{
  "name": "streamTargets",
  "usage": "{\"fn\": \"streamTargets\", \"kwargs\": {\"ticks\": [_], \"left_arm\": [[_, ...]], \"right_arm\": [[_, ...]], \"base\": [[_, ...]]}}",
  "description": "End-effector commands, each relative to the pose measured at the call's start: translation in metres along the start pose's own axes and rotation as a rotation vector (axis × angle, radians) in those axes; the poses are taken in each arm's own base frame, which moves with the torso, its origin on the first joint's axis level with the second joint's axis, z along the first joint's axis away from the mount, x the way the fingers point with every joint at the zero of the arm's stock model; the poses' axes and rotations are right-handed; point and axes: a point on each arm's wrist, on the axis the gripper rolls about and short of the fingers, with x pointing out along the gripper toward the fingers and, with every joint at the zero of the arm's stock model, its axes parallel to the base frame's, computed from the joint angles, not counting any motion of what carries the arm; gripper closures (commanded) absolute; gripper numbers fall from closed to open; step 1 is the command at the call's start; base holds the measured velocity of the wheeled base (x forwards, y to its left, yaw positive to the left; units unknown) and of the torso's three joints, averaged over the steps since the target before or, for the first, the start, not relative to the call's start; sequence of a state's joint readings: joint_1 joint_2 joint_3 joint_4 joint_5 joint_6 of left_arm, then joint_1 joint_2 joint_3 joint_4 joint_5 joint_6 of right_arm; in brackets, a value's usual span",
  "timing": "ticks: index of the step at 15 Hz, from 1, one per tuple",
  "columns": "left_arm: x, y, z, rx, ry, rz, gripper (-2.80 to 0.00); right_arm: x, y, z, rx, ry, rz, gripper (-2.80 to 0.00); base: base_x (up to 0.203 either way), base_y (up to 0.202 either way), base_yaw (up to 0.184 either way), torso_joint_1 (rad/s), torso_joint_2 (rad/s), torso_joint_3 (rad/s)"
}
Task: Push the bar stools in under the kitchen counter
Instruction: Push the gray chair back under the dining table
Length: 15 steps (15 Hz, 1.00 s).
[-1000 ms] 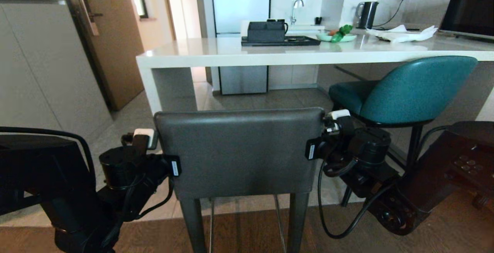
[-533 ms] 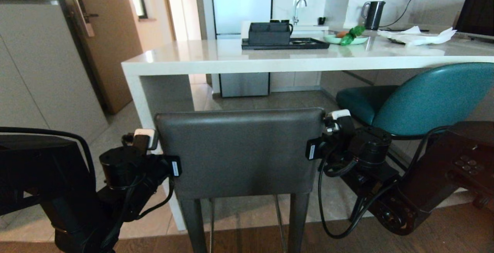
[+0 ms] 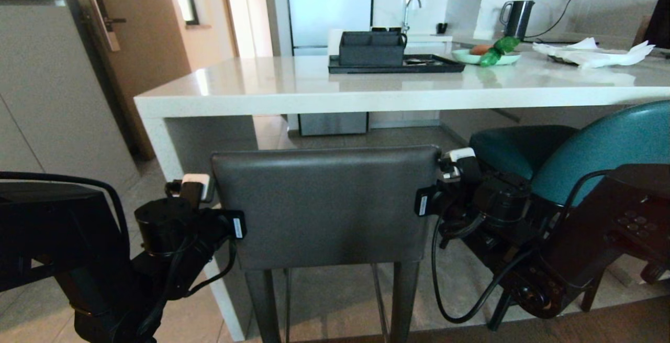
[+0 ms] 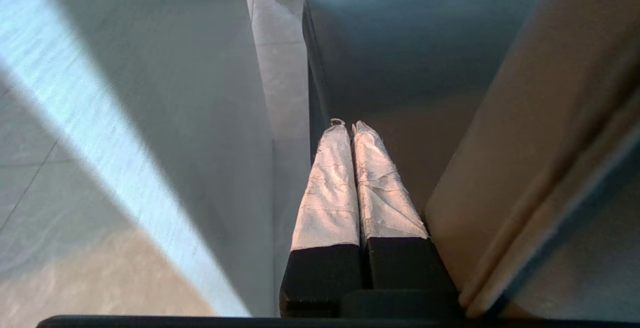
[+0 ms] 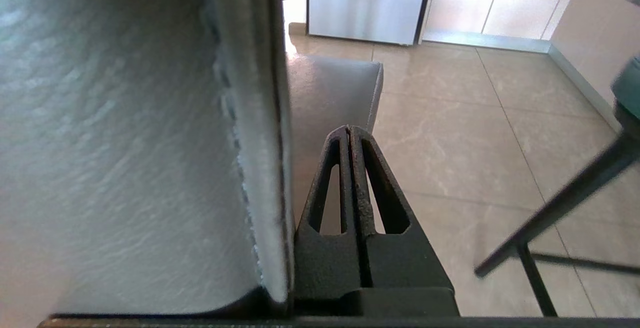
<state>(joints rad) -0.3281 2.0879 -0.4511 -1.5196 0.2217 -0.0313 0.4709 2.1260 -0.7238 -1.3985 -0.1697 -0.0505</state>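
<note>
**Grey stool braced by both pincers at the white surface's end**

Room: kitchen with tiled floor, brown door (image 3: 131, 44) at left, steel fridge (image 3: 330, 13) beyond.

Kitchen counter (image 3: 293, 103): a long glossy white surface with a thick edge and a white end panel at left. On it stand a black tray (image 3: 445, 66) with a dark organiser (image 3: 371, 48), a green plate (image 3: 484, 59), crumpled paper (image 3: 596, 52) and, at the back, a kettle (image 3: 515, 18).

Dark grey stool (image 3: 324, 207): square back facing the camera, just before the surface's end panel, its seat reaching toward the space beneath the slab.

Teal stool (image 3: 602, 149): at right, its seat partly under the slab edge.

Left pincer (image 4: 348, 126): fingers pressed together, holding nothing, lying along the grey stool's left side.

Right pincer (image 5: 348, 130): fingers likewise closed and empty, just beside the backrest's right edge.

Writing: small white labels on the wrist units, not legible.
</note>
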Motion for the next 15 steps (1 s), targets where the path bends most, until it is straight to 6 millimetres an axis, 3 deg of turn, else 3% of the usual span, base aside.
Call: {"fn": "streamTargets", "kwargs": {"ticks": [1,7,15], "left_arm": [[-0.001,0.000,0.004,-0.005,-0.019,0.000,0.00],[-0.003,0.000,0.006,-0.010,-0.025,0.000,0.00],[-0.023,0.004,0.009,-0.011,-0.008,-0.009,0.00]], "right_arm": [[0.000,0.001,0.002,0.000,-0.011,0.001,0.00],[0.000,0.003,0.002,0.002,-0.013,0.008,0.00],[-0.010,0.004,0.010,0.007,-0.020,0.013,0.00]], "base": [[0.187,0.000,0.002,0.006,0.01,0.006],[0.182,0.000,0.003,0.003,0.00,0.001],[0.008,0.000,0.000,0.002,0.00,0.000]]}}
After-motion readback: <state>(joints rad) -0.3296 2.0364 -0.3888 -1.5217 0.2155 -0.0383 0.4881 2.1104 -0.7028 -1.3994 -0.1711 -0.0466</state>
